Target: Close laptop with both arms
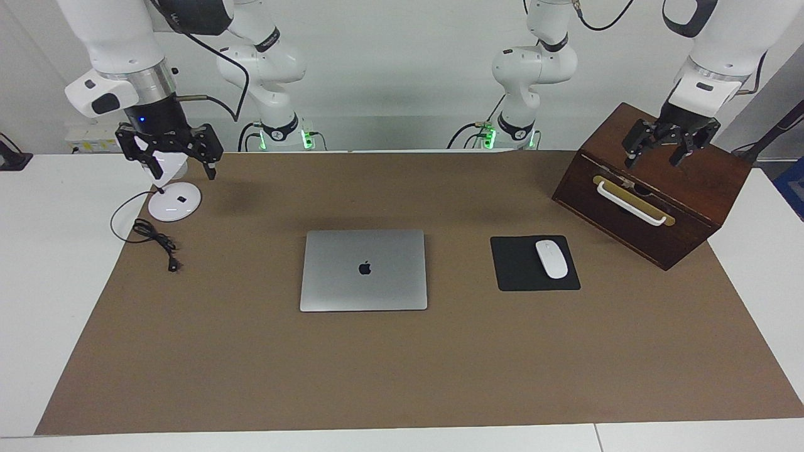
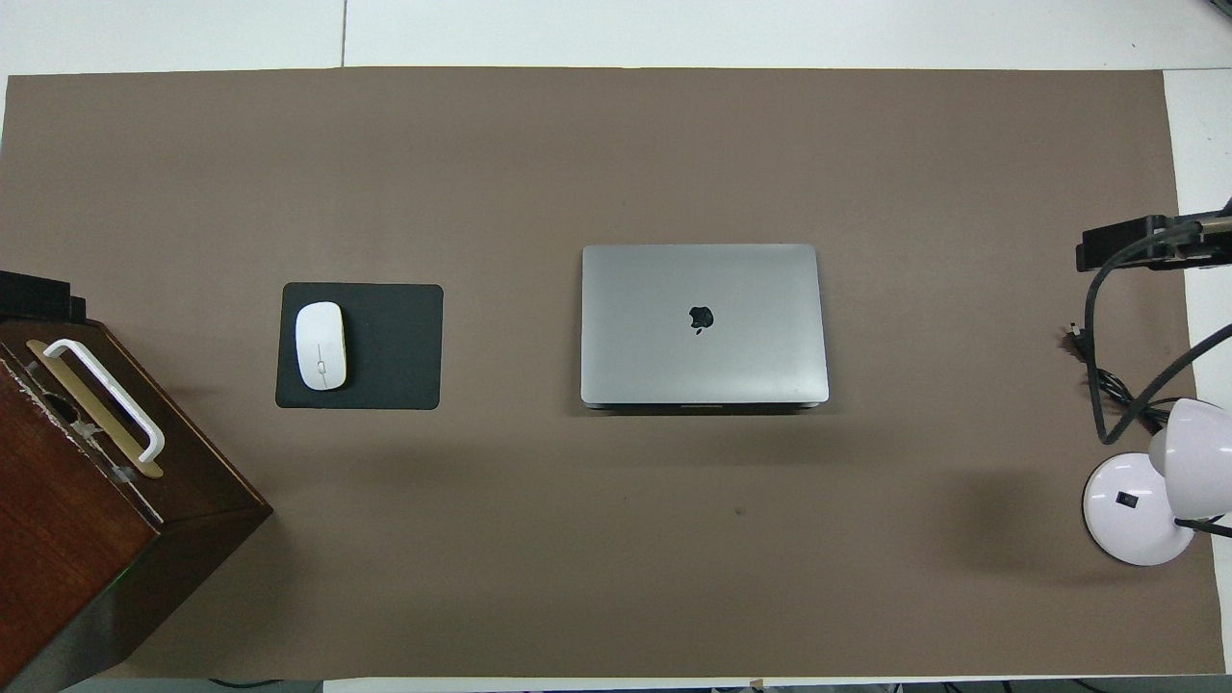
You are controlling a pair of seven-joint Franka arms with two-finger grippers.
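The silver-grey laptop (image 1: 363, 270) (image 2: 704, 323) lies in the middle of the brown mat with its lid flat down and the black apple logo facing up. Neither arm touches it. My left gripper (image 1: 653, 158) hangs open over the top of the wooden box at the left arm's end of the table, holding nothing. Over the white lamp at the right arm's end, my right gripper (image 1: 182, 172) also stands open and holds nothing. Only the grippers' dark edges show in the overhead view.
A dark wooden box (image 1: 653, 188) with a white handle stands at the left arm's end. A black mouse pad (image 1: 524, 267) carrying a white mouse (image 1: 551, 258) lies beside the laptop. A white desk lamp (image 1: 174, 201) and its black cable (image 1: 154, 238) sit at the right arm's end.
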